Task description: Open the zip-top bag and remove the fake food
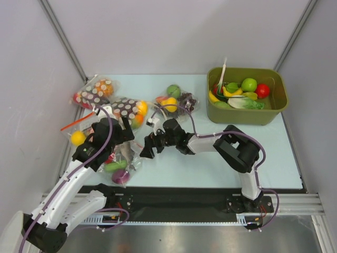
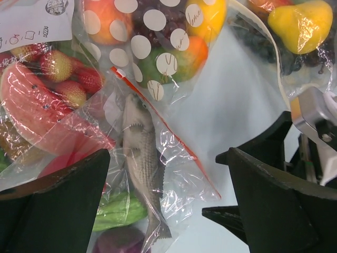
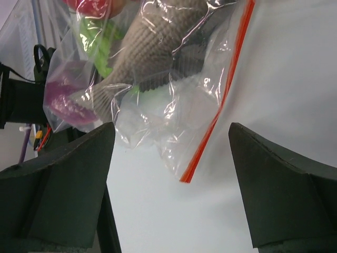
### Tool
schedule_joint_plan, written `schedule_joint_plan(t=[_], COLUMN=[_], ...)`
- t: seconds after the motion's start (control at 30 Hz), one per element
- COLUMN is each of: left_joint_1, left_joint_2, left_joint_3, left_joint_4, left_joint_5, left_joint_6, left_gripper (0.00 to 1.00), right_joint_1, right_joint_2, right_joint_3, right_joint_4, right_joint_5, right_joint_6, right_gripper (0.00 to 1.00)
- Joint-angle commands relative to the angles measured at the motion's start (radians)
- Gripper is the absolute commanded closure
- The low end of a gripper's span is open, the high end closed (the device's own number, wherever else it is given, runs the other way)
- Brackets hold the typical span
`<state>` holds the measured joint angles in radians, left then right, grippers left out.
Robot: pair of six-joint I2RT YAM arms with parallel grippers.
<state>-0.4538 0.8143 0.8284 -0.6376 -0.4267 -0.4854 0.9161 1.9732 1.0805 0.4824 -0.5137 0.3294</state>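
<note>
Bag [image 1: 125, 158] lies flat on the table [image 1: 210, 163] at its left near part, wedged between both arms, still zipped as far as can be seen.

Inside it: fish [image 2: 141, 153], green piece [image 2: 118, 210], purple piece [image 3: 66, 97]. Red ball not clearly made out.

Left gripper [image 2: 163, 158]: jaws spread wide, nothing held. It hangs over the bag's body, fish in the gap.

Right gripper [image 3: 171, 129]: jaws also spread, nothing held. It faces the bag's mouth from the right side.

Key relation: the zip strip [image 3: 224, 89].
- Its long axis runs diagonally. In the left wrist view it goes from upper left to lower right across the finger gap.
- In the right wrist view it drops from top right to a free corner just ahead of the jaws, between the fingers.
- The food sits on the far side of the strip from the right gripper.

Judgement: the right gripper is nearer the strip's corner and better lined up to pinch it. The left is placed to pin or grip the bag body.
</note>
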Motion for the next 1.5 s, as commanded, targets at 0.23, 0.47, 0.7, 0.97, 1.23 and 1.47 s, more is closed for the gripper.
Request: schedule_joint_plan(t=[0.23, 0.47, 0.7, 0.97, 1.23, 1.47], left_joint_1=[0.064, 0.078, 0.076, 0.076, 0.075, 0.076], left_joint_2=[-0.038, -0.044, -0.058, -0.07, -0.018, 0.014], left_joint_3=[-0.023, -0.032, -0.038, -0.063, -0.184, -0.271], left_joint_4=[0.05, 0.059, 0.075, 0.159, 0.398, 0.599], left_joint_5=[0.106, 0.131, 0.146, 0.219, 0.38, 0.505], left_joint_6=[0.036, 0.042, 0.062, 0.059, 0.016, 0.014], left_gripper=[0.0, 0.0, 0.0, 0.0, 0.0, 0.0], right_joint_1=[0.059, 0.063, 0.046, -0.002, -0.078, -0.172], right_joint_2=[0.122, 0.122, -0.014, -0.33, -0.614, -0.787], right_joint_3=[0.137, 0.134, 0.069, -0.059, -0.204, -0.33], right_joint_4=[-0.057, -0.076, -0.112, -0.329, -0.436, -0.435], right_joint_5=[0.035, 0.001, 0.004, 0.107, 0.155, 0.141], right_joint_6=[-0.041, -0.033, -0.058, -0.242, -0.326, -0.352], right_gripper=[0.11, 0.53, 1.0, 1.0, 1.0, 1.0])
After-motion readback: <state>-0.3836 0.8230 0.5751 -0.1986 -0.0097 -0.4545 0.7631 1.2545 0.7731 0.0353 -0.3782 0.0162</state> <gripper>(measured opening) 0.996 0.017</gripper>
